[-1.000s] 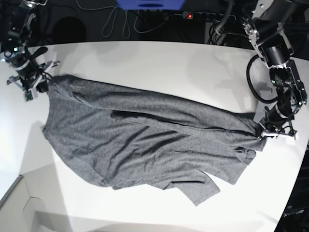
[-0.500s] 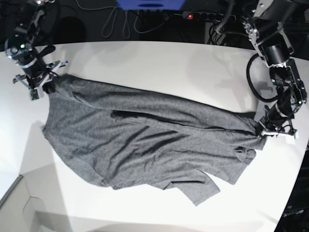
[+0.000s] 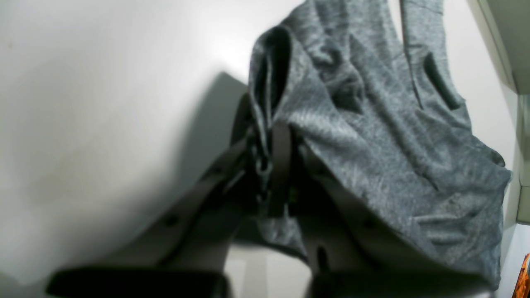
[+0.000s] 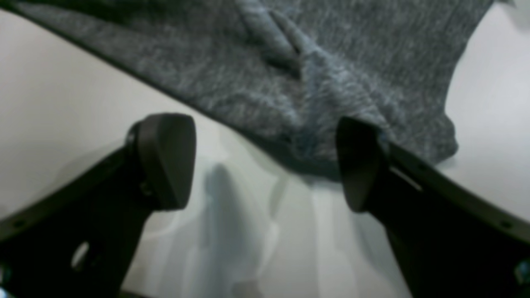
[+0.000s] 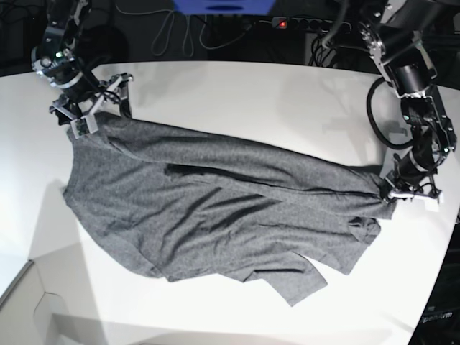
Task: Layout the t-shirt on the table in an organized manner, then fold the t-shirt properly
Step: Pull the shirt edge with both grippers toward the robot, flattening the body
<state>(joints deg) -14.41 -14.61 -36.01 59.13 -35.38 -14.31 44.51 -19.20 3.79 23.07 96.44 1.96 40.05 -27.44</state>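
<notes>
Left end effector [image 3: 269, 165] pinching bunched grey t-shirt [image 3: 372, 136] edge, white table [image 3: 103, 103] beneath

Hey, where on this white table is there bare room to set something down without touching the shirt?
The smooth white table is bare along its far edge, between the two arms, and in a strip along the near edge below the heathered dark grey short-sleeved t-shirt. It is crowded at the cloth's two ends: the open right end effector and the left end effector, shut on fabric.

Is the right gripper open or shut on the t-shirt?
Open: the right gripper has its jaws wide apart, and the t-shirt lies beyond them, unpinched.
</notes>
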